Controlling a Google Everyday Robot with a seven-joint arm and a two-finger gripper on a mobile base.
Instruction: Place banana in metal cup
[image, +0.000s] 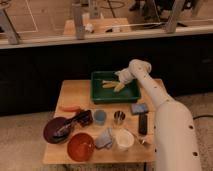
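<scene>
The pale yellow-tan banana (109, 84) lies in the green tray (100, 93) at the back of the wooden table. The gripper (119, 83) is down in the tray at the banana's right end, at the end of my white arm (150, 90) reaching in from the right. The small shiny metal cup (119, 117) stands upright on the table in front of the tray, between the light blue cup (100, 116) and a black remote-like object (143, 123).
An orange carrot-like thing (70, 108) lies at the left. A dark maroon bowl (57, 130) with utensils, a red-orange bowl (80, 146), a grey cloth (104, 138), a white cup (124, 139) and a blue sponge (139, 108) crowd the table's front.
</scene>
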